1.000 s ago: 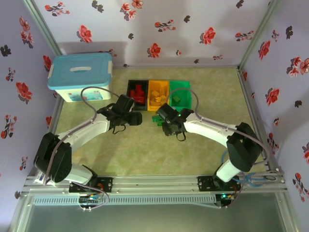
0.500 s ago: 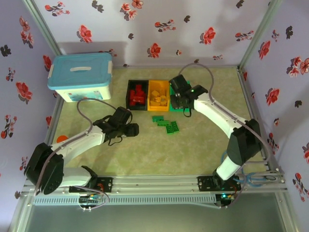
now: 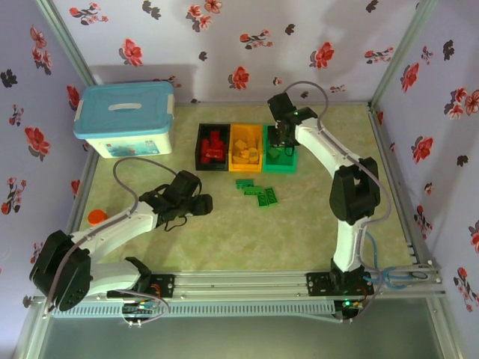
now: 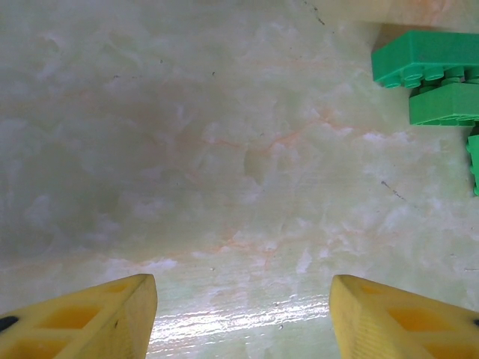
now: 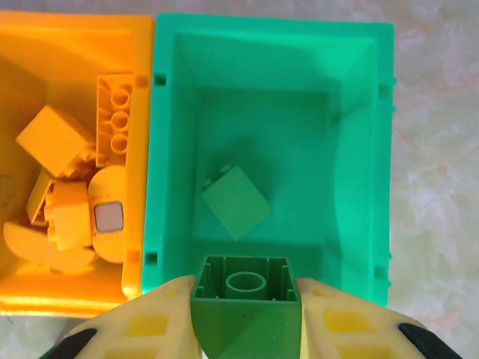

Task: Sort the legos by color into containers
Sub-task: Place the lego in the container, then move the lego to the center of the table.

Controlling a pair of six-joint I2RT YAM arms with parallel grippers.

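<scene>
Three bins stand in a row at the back: black [image 3: 202,143] with red legos, orange-yellow [image 3: 245,134] with yellow legos, and green [image 3: 290,155]. My right gripper [image 3: 279,142] hovers over the green bin [image 5: 269,37], shut on a green brick [image 5: 245,303] held underside up. One green brick [image 5: 236,202] lies on that bin's floor. Yellow legos [image 5: 56,138] fill the orange-yellow bin [image 5: 67,34] beside it. Several green legos [image 3: 256,191] lie on the table in front of the bins. My left gripper [image 3: 203,203] is low over bare table, open [image 4: 241,307], with green legos [image 4: 430,60] ahead to its right.
A large white storage box with a light-blue lid [image 3: 125,118] stands at the back left. A small orange round object [image 3: 96,218] lies near the table's left edge. Metal frame rails border the table on all sides.
My right arm has lifted from the green legos on the table and swung back over the green bin with a green brick. My left arm has drawn back toward the near left.
</scene>
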